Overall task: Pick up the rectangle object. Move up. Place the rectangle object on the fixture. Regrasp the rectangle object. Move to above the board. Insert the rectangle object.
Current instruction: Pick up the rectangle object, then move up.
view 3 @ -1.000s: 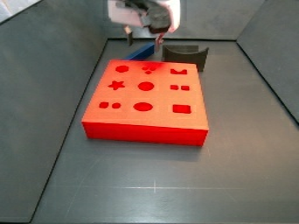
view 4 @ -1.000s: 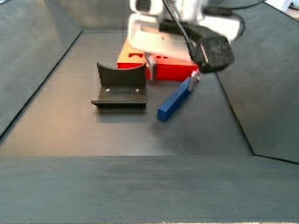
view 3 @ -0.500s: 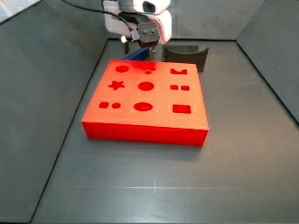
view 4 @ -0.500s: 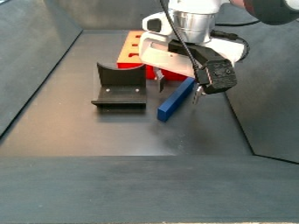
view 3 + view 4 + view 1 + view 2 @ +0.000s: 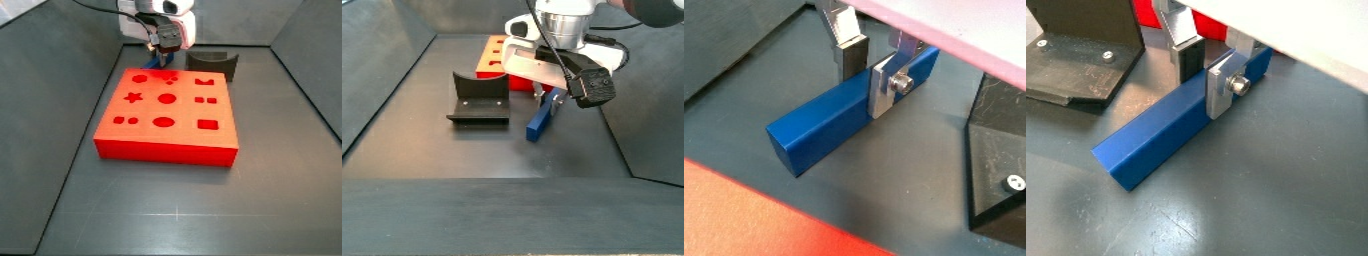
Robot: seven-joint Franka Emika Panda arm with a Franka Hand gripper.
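Straddling the blue rectangle object (image 5: 828, 124), the pincer (image 5: 871, 66) has one flat silver finger (image 5: 846, 36) on each long side of the bar, near the middle; both wrist views show this, but not whether the dark pads actually press the bar, so the grip cannot be told for certain. The rectangle object (image 5: 541, 118) lies on the dark desk (image 5: 476, 160). In a side view, from left to right, the fixture (image 5: 478, 99) stands on the desk, then the bar just beside it and apart from it, with the pincer (image 5: 549, 95) low over the bar's middle. The red-orange board (image 5: 523, 74) sits behind them. In a side view from the opposite end, the board (image 5: 167, 115) fills the middle, with the pincer (image 5: 162, 52) beyond its far edge.
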